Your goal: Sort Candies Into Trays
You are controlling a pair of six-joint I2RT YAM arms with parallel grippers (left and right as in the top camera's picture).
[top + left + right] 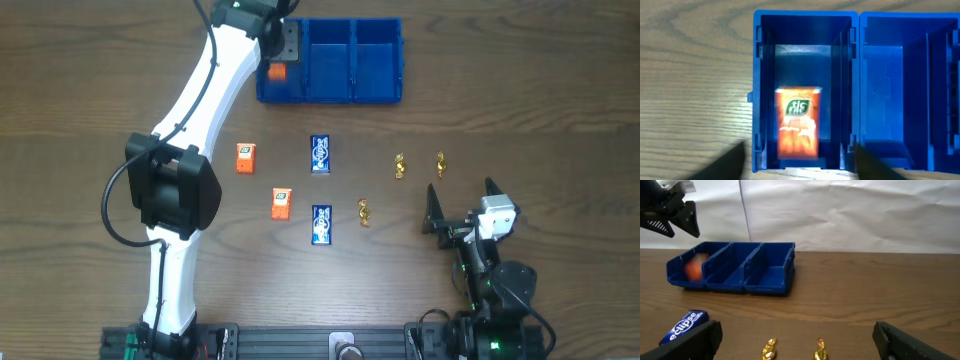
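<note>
The blue three-bin tray sits at the table's far edge. My left gripper hangs above its left bin, open, with its fingers spread narrower than the bin. Below them an orange candy box is inside that bin, free of the gripper and blurred in the right wrist view. Two more orange boxes, two blue boxes and three gold wrapped candies lie on the table. My right gripper rests open near the right front, holding nothing.
The tray's middle bin and right bin hold nothing. Bare wood lies between the tray and the loose candies. A white backdrop stands behind the table.
</note>
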